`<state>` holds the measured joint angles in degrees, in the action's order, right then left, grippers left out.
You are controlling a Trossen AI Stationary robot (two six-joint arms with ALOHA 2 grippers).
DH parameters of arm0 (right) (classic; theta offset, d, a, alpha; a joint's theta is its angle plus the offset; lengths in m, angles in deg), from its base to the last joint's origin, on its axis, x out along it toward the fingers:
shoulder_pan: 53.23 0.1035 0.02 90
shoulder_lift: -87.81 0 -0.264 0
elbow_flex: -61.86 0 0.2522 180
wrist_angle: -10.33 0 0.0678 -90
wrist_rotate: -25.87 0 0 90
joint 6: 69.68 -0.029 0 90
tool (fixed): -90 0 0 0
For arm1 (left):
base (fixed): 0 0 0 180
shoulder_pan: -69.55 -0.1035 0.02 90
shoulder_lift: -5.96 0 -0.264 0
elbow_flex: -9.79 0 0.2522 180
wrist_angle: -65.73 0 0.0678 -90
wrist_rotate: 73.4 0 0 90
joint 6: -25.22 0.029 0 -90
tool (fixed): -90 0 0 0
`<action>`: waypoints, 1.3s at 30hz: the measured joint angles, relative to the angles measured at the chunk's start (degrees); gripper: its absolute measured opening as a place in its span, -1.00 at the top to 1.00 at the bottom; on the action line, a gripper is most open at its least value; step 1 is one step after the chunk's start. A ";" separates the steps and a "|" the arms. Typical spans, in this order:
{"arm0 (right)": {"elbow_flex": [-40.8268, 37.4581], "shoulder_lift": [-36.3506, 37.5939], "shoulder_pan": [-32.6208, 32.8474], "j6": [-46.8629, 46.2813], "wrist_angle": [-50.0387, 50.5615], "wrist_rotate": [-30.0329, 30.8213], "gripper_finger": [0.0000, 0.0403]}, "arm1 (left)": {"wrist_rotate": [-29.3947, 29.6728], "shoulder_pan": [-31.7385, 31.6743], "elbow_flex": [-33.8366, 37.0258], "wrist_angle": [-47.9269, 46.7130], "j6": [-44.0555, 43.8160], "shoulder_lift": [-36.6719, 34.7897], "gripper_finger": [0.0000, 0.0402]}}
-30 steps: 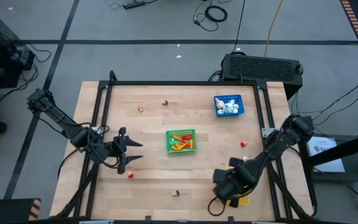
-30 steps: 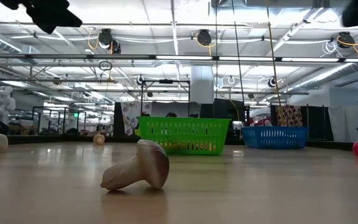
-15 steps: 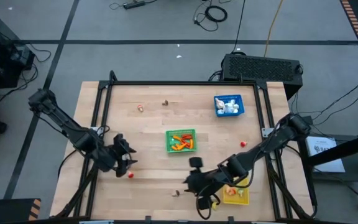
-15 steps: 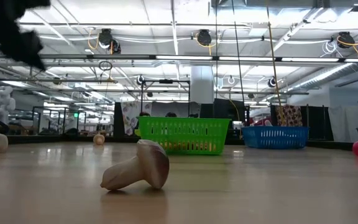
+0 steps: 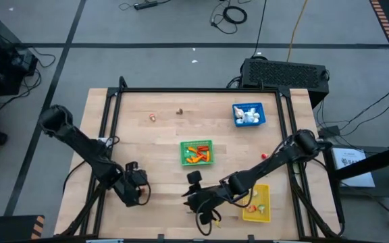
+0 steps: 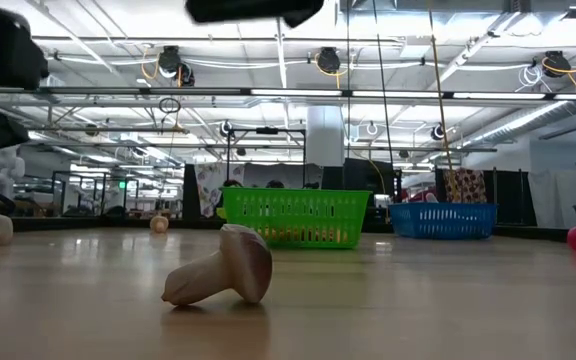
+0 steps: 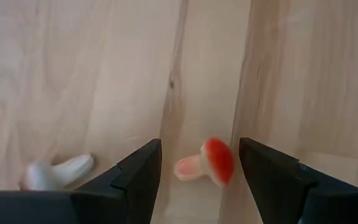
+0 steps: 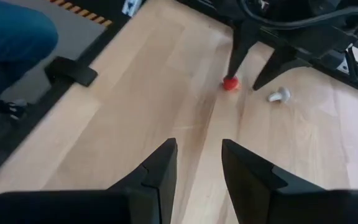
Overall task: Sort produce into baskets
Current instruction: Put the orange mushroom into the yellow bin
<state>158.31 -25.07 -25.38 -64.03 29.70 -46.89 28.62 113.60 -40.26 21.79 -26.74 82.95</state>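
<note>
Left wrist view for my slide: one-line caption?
Open left gripper straddles a red-capped mushroom on the table.

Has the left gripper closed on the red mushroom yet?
No, the left gripper is open, its fingers straddling the red mushroom without touching.

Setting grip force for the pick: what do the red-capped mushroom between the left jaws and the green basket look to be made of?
Red-capped mushroom: probably moulded plastic or rubber, going by its smooth, evenly coloured cap and pale stem with a soft sheen. Green basket: likely rigid plastic, judging by its uniform bright green open lattice walls. Left gripper straddles the mushroom, jaws open.
</note>
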 joint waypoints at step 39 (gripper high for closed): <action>0.01 -0.79 -2.67 -3.48 -1.08 -0.82 0.41 | 5.77 5.20 0.01 -0.28 -5.82 3.66 -0.11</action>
<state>158.31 -25.86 -28.04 -67.51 28.63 -47.71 34.40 118.80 -40.25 21.51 -32.56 86.60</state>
